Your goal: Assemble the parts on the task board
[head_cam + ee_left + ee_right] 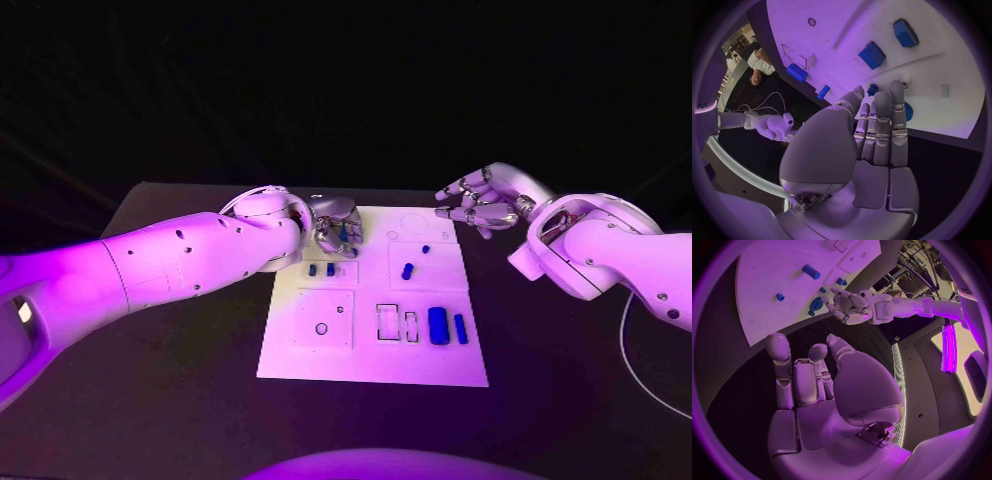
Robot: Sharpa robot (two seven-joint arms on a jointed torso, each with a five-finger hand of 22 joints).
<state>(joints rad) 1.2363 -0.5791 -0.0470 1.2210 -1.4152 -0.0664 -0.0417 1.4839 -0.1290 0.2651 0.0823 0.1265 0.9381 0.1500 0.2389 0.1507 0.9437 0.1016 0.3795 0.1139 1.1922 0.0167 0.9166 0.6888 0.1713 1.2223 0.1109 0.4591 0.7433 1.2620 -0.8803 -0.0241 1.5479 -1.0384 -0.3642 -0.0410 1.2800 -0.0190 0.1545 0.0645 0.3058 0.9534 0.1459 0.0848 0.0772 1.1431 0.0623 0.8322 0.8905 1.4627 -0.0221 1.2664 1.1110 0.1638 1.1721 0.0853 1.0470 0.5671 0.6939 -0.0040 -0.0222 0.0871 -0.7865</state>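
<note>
I see the left hand [333,229] over the far left corner of the white, flat task board [372,330], fingers straight, nothing gripped. Right hand [485,201] hovers off the far right corner, fingers loosely apart, empty. Small blue parts [437,326] lie on the board.

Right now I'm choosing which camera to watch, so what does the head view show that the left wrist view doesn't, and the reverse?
Head view: the board in full outline, with both arms reaching in from the sides.
Left wrist view: the palm side of the left hand, fingers straight, with a round blue part partly hidden behind the fingertips.
Both: the board, the left hand, the right hand holding nothing, and loose blue parts.
</note>
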